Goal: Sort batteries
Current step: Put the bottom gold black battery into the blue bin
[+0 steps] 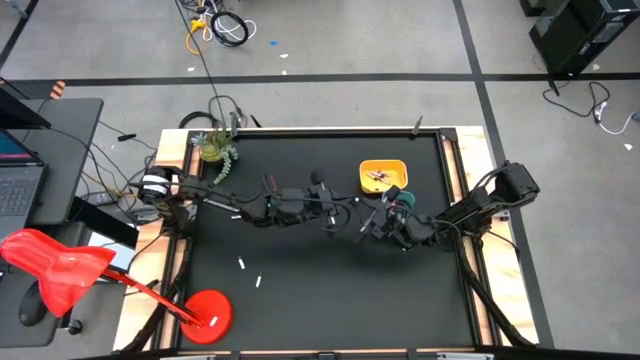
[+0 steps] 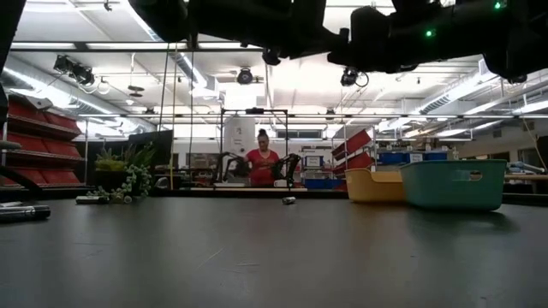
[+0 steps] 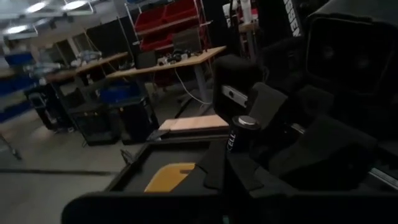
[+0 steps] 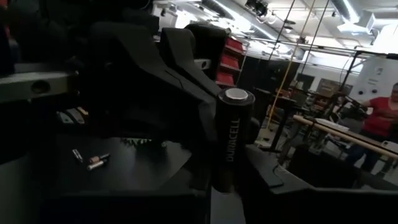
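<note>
Above the black tabletop [image 1: 300,290], mid-air beside the yellow tray [image 1: 384,176], the left tool [image 1: 335,222] and right tool [image 1: 372,228] meet, both clamped on one dark battery [image 4: 231,140]; pale batteries [image 1: 249,272] lie below.

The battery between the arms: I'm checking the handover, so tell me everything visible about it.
The battery is a dark cylinder with a pale silvery end cap and Duracell lettering down its side. It stands upright above the table, raised between both arms. The right gripper grips its lower end, and the left gripper is shut on it too.
</note>
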You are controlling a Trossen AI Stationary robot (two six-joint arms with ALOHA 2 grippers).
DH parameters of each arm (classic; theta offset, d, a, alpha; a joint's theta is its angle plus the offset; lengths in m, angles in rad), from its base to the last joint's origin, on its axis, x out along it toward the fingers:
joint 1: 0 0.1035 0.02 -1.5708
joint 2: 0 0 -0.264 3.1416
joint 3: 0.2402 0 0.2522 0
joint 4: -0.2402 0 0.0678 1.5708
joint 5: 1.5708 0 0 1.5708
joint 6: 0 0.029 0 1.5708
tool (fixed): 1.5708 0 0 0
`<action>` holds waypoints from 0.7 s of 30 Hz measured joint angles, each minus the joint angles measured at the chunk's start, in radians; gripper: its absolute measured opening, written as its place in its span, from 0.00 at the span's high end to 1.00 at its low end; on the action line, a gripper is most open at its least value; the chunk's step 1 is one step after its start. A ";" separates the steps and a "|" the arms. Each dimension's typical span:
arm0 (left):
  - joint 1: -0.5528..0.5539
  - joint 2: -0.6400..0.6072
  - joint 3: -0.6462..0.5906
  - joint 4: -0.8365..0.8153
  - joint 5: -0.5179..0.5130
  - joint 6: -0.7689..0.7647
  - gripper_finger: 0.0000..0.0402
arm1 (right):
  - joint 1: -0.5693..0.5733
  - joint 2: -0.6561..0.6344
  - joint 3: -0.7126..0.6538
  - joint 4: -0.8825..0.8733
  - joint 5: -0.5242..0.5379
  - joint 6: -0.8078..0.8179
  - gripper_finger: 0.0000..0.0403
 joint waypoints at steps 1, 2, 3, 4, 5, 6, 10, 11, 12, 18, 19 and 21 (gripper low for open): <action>0.000 0.000 0.000 -0.009 -0.003 -0.016 0.99 | 0.000 0.000 0.000 -0.004 0.005 0.002 0.88; 0.000 0.000 -0.001 -0.014 -0.016 -0.036 0.98 | 0.000 0.000 0.000 -0.011 0.009 0.005 0.88; 0.000 0.000 0.000 -0.023 -0.029 -0.052 0.96 | -0.001 0.001 0.000 -0.019 0.011 0.007 0.88; 0.000 0.000 0.000 -0.034 -0.034 -0.059 0.94 | -0.002 0.001 0.000 -0.024 0.019 0.006 0.88; 0.000 0.000 0.000 -0.040 -0.035 -0.061 0.91 | -0.002 0.001 0.000 -0.031 0.035 0.002 0.88; 0.000 0.000 0.000 -0.047 -0.041 -0.062 0.87 | -0.002 0.001 0.000 -0.038 0.052 -0.002 0.88; 0.001 0.000 -0.002 -0.103 -0.129 -0.059 0.67 | 0.006 0.000 0.001 -0.061 0.181 -0.047 0.88; 0.001 0.001 -0.003 -0.122 -0.147 -0.052 0.63 | 0.012 -0.001 0.001 -0.061 0.228 -0.073 0.88; 0.002 0.003 -0.003 -0.144 -0.155 -0.041 0.59 | 0.024 -0.001 0.002 -0.060 0.290 -0.110 0.88; 0.001 0.002 -0.003 -0.333 -0.142 -0.032 0.54 | 0.139 -0.060 -0.001 -0.014 0.555 -0.267 0.88; 0.001 0.002 -0.004 -0.365 -0.142 -0.032 0.55 | 0.162 -0.075 -0.001 -0.009 0.565 -0.255 0.88; 0.004 0.002 -0.004 -0.393 -0.143 -0.025 0.57 | 0.204 -0.097 -0.001 -0.007 0.597 -0.230 0.88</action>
